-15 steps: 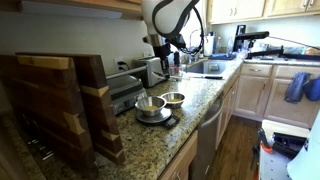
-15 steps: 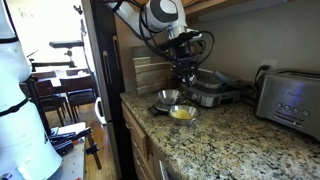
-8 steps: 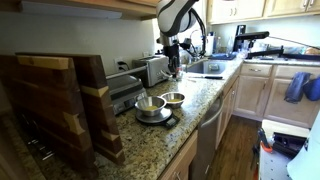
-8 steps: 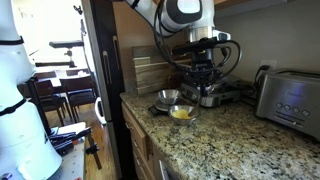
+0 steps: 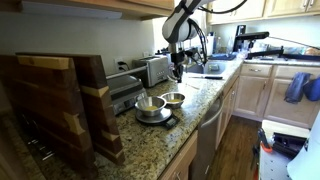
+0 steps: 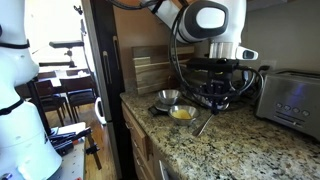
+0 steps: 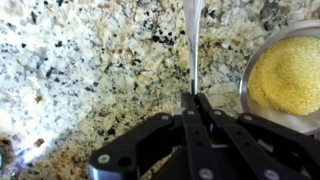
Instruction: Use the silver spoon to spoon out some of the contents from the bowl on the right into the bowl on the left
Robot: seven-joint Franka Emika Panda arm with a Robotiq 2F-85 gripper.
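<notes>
Since a second ago the arm [image 6: 205, 20] has swung away from above the bowls and now hangs over bare counter [image 6: 230, 140], to the right of them in an exterior view [image 6: 213, 103] and beyond them toward the sink in an exterior view [image 5: 177, 72].

Granite counter runs the length of both exterior views. Wooden boards [image 5: 60, 100] stand upright at its near left end in an exterior view. A toaster [image 6: 290, 100] sits at the far right in an exterior view.

The filled bowl [image 6: 183, 113] holds yellow grain and sits just beside the second bowl [image 6: 168, 98], which rests on a dark scale [image 5: 155, 118]. In the wrist view the filled bowl [image 7: 285, 75] lies at the right edge, close to the spoon but apart from it.

The gripper [image 7: 190, 97] has its jaws pinched tight on the handle of the spoon [image 7: 193, 45]. The handle runs straight from the fingertips over the counter to the top edge of the wrist view, where its end is cut off. In an exterior view the spoon [image 6: 204, 123] hangs slanted below the gripper, its tip near the counter.
</notes>
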